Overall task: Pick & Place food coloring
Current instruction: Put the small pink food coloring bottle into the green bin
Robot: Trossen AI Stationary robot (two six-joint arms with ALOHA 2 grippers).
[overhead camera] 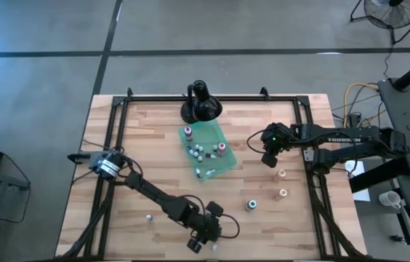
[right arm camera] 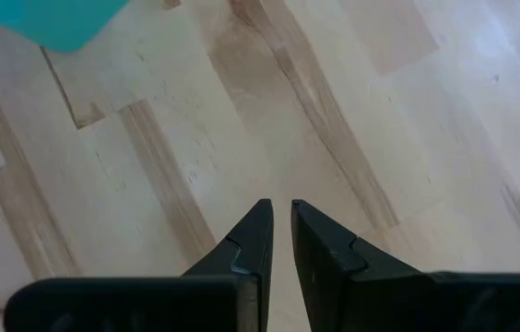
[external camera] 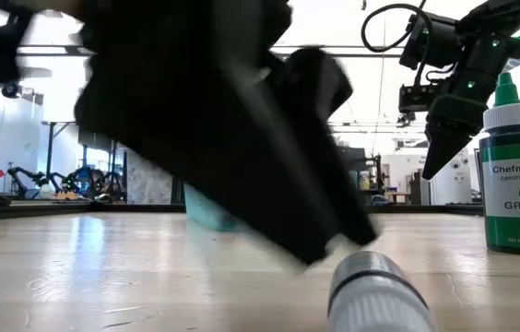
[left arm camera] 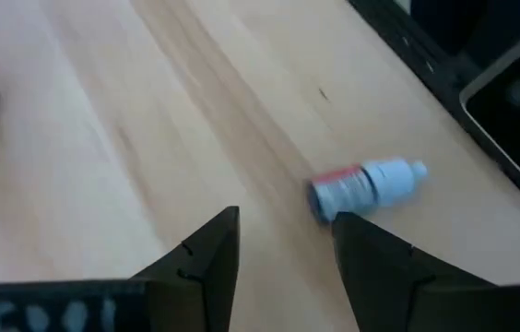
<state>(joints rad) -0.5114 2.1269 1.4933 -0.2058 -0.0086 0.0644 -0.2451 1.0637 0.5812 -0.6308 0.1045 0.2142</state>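
A small food coloring bottle (left arm camera: pixel 366 184) with a white cap and a red-and-blue label lies on its side on the wood near the table's front edge. It also shows close up in the low view (external camera: pixel 375 290). My left gripper (left arm camera: pixel 283 217) stands open and slanted down just short of the bottle's base, with nothing between its fingers. A teal tray (overhead camera: pixel 223 169) at the middle holds several small bottles. A green bottle (external camera: pixel 516 175) stands upright on the table. My right gripper (overhead camera: pixel 269 160) hangs shut above the table, right of the tray. My left gripper has one fingertip (left arm camera: pixel 345 221) right beside the lying bottle's base end (left arm camera: pixel 323 201). I cannot tell whether it touches. The bottle lies flat on the table, outside the gap between the fingers.
A black round-based stand (overhead camera: pixel 200 105) sits behind the tray. Two pale-capped bottles (overhead camera: pixel 282 183) stand right of centre and another small one (overhead camera: pixel 148 216) at front left. A black frame rail (left arm camera: pixel 444 65) runs along the table beyond the lying bottle.
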